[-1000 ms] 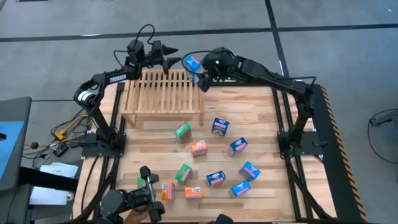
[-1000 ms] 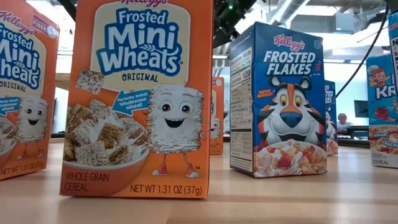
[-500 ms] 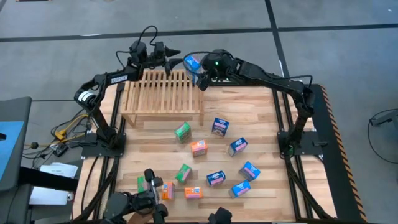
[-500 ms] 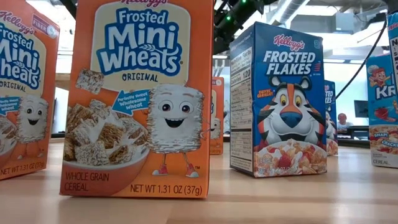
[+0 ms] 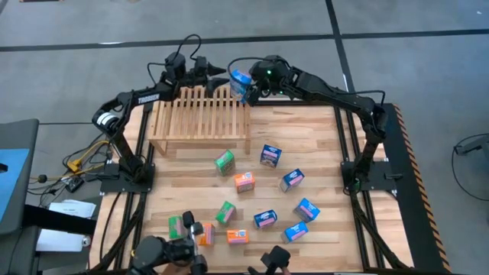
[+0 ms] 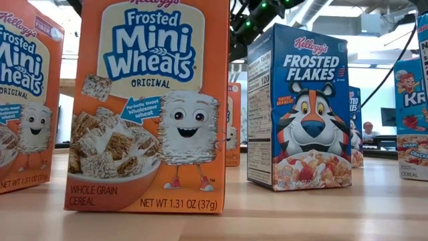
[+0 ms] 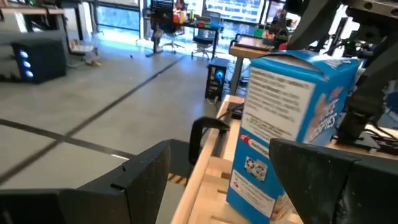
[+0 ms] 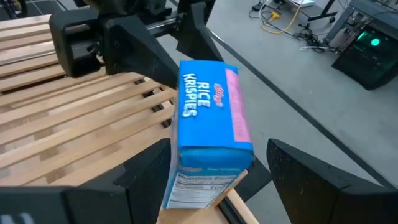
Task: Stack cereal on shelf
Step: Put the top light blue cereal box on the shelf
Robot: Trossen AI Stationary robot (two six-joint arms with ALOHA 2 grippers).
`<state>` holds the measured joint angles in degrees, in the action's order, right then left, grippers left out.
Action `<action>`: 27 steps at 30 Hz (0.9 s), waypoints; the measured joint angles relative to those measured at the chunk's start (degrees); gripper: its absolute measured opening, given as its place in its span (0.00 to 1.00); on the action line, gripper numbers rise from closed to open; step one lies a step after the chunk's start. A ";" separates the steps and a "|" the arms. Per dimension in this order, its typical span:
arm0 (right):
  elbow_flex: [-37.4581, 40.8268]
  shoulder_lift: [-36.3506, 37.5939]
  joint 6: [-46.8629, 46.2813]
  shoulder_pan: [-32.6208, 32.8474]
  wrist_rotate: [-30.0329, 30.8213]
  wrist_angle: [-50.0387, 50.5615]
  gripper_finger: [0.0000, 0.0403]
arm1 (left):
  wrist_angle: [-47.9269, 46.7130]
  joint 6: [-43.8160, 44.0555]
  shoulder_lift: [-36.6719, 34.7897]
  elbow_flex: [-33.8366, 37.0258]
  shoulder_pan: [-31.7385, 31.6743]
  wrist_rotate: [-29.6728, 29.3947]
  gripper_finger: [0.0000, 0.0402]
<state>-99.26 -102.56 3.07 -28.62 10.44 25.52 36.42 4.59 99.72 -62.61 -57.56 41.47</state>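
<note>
The shelf is a low slatted wood rack at the table's far left. A blue Rice Krispies cereal box stands upright at its far right corner, with my right gripper open by it. My left gripper is open and level, just left of that box. Its fingers point at the box, and whether they touch it I cannot tell. Several more cereal boxes in blue, green and orange, such as a green one, stand loose on the tabletop. My right gripper holds its two fingers open by the blue box, not pinching it. It comes from the table's right, slanting down. The box is upright with its bottom at the rack's far right corner. Whether it rests there I cannot tell.
Near the low camera stand orange Mini Wheats boxes and a blue Frosted Flakes box. A green box and dark gear sit at the table's near left edge. The rack's slats are bare.
My left gripper has moved toward the table's right, closer to the blue box. My right arm has shifted toward the far edge and sunk slightly, with the box staying upright over the rack's far right corner.
</note>
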 joint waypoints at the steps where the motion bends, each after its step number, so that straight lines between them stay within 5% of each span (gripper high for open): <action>1: 0.02 0.00 0.03 -0.11 -0.02 0.06 0.72 | 0.02 0.55 0.00 0.00 -0.24 0.88 0.66; 11: -0.24 -1.20 3.41 -0.42 -1.01 -3.05 0.72 | 0.24 7.87 0.00 0.00 -3.21 7.89 0.66; 27: -0.09 -3.66 9.44 -0.85 -2.48 -4.88 0.72 | 0.31 8.69 0.00 0.00 -2.91 8.66 0.66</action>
<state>-99.36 -106.22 12.51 -29.47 7.95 20.64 36.74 13.28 99.72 -62.61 -60.47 50.13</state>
